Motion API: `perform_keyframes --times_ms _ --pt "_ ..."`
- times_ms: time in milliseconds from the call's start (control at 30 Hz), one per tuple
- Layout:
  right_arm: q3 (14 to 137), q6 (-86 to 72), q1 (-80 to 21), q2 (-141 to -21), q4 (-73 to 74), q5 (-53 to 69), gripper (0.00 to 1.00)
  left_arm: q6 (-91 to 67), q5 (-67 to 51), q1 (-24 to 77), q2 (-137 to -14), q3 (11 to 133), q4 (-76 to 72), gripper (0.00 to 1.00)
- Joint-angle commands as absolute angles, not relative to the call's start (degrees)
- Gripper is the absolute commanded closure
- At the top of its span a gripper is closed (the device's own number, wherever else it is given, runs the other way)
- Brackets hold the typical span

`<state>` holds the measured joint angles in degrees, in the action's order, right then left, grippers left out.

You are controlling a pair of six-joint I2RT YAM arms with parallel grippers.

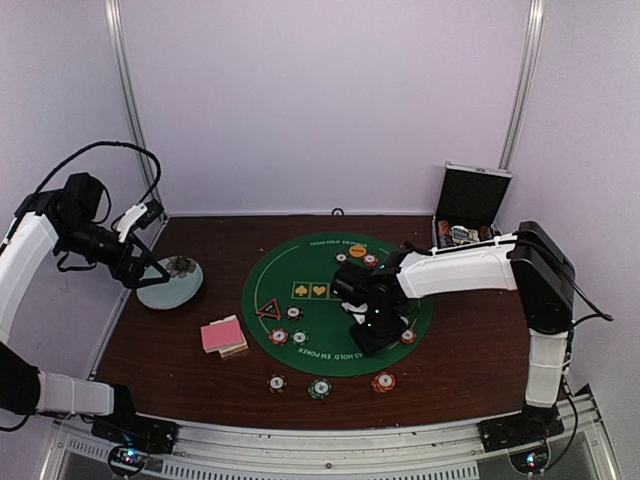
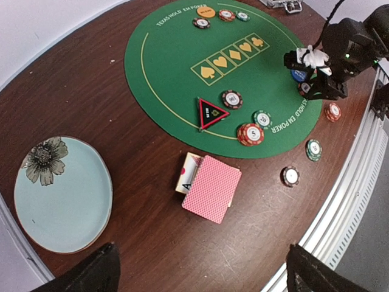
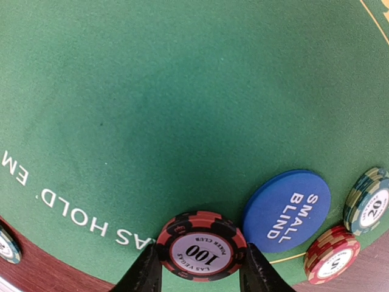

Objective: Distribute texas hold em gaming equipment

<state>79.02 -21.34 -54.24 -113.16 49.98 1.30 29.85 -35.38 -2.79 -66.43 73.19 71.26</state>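
Observation:
My right gripper (image 3: pixel 200 263) is opening around a black-and-red "100" poker chip (image 3: pixel 202 245), low over the green mat (image 3: pixel 182 91) near the printed lettering. A blue "SMALL BLIND" button (image 3: pixel 287 210) lies just right of it, with a red chip stack (image 3: pixel 331 254) and a green chip (image 3: pixel 368 201) beyond. In the top view this gripper (image 1: pixel 372 325) is at the mat's near right. My left gripper (image 2: pixel 200 274) hangs open and high over bare wood, by the dish. The pink-backed cards (image 2: pixel 211 187) and the triangular marker (image 2: pixel 211 113) lie off to its right.
A pale blue flowered dish (image 1: pixel 170 283) sits at the left. The open metal case (image 1: pixel 470 205) stands at the back right. An orange button (image 1: pixel 357 251) and chips lie at the mat's far edge. Loose chips (image 1: pixel 319 388) dot the wood near the front edge.

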Motion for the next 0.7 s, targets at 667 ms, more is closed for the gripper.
perform_keyframes --times_ms 667 --pt "90.08 -28.28 -54.93 -102.84 52.87 8.63 0.17 37.01 -21.18 13.63 -67.44 58.41 65.21 0.02"
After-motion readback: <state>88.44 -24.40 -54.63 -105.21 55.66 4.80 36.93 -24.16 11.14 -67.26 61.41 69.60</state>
